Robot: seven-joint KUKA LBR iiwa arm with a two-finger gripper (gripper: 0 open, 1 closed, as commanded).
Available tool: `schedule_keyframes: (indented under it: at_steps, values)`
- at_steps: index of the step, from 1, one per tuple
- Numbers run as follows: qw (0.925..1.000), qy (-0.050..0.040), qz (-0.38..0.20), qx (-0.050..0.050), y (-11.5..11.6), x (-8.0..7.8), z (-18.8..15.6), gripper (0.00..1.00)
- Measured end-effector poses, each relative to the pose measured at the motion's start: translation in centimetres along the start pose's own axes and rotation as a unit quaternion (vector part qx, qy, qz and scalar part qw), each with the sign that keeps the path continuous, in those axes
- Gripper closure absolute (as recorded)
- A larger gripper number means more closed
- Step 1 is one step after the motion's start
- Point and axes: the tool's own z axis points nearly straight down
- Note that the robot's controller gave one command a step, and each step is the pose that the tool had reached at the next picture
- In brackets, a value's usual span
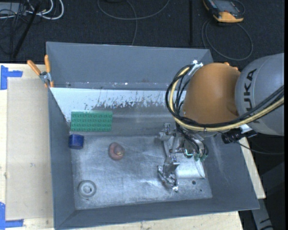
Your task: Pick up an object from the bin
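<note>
My gripper (pixel 169 176) is low over the bin floor at the front right. A flat white thing (pixel 189 171) lies directly to its right, partly hidden under the wrist; I cannot see whether the gripper touches it. A brownish round thing (pixel 116 151) lies on the floor well to the gripper's left.
A green studded plate (pixel 91 121) leans at the back left, with a small blue block (pixel 76 141) below it. A grey round disc (pixel 87 188) sits in the front left corner. The arm with its orange cover overhangs the bin's right side.
</note>
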Motion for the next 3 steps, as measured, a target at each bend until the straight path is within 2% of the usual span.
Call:
schedule_keyframes:
  at_steps: [1, 2, 3]
  values:
    - [0.9999, -0.001, -0.016, 0.001, -5.1, -1.7, 6.5, 0.0]
    - [0.998, -0.0092, -0.062, 0.0, -5.9, 3.1, 11.7, 0.0]
    - [0.9914, -0.0046, -0.131, -0.008, -8.7, -0.1, 11.6, 0.0]
